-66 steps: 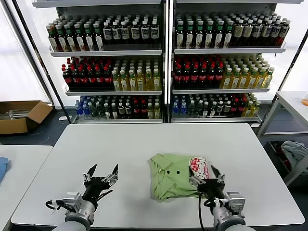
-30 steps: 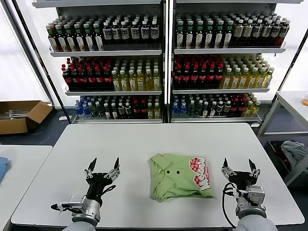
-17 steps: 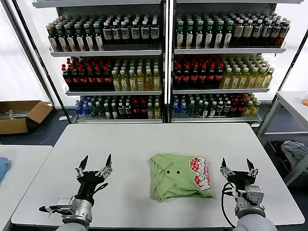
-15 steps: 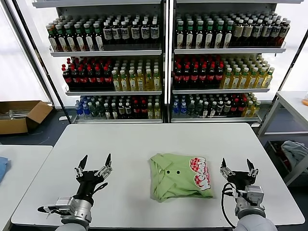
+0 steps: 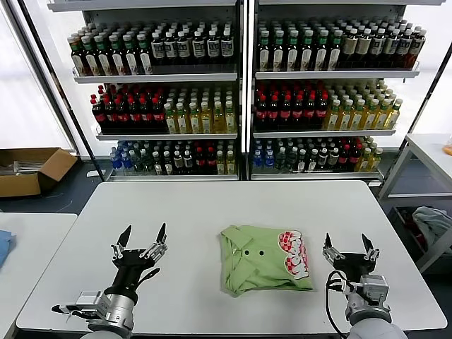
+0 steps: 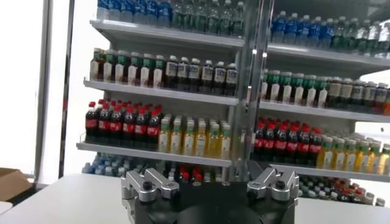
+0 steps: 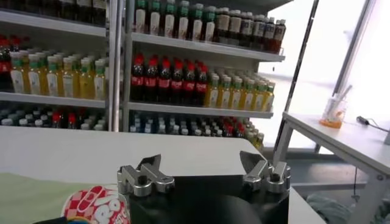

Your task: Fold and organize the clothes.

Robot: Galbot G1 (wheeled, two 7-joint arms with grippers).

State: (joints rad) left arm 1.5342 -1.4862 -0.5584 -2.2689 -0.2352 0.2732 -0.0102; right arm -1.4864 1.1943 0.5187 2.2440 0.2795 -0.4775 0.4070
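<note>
The light green short-sleeved cotton T-shirt [image 5: 263, 259] lies folded into a compact, roughly square bundle just right of centre in the lower half of the head view, on the white rectangular table [image 5: 212, 212], with its red-and-white graphic print [image 5: 294, 254] turned up along the bundle's right edge. The left gripper [image 5: 141, 243] hovers at lower left, well apart from the shirt, fingers spread wide and holding nothing; the right gripper [image 5: 348, 247] hovers at lower right, just beside the printed edge, likewise spread and empty. The shirt looks light, soft and limp, so I judge it will sag and unfold if lifted by one layer; pinching through all layers at a folded edge or at two corners should keep it together. The print shows rounded white lettering on red, but I cannot read it, and the labels on the rows of bottles on the shelves [image 5: 244, 92] across the top of the frame are too small to make out
</note>
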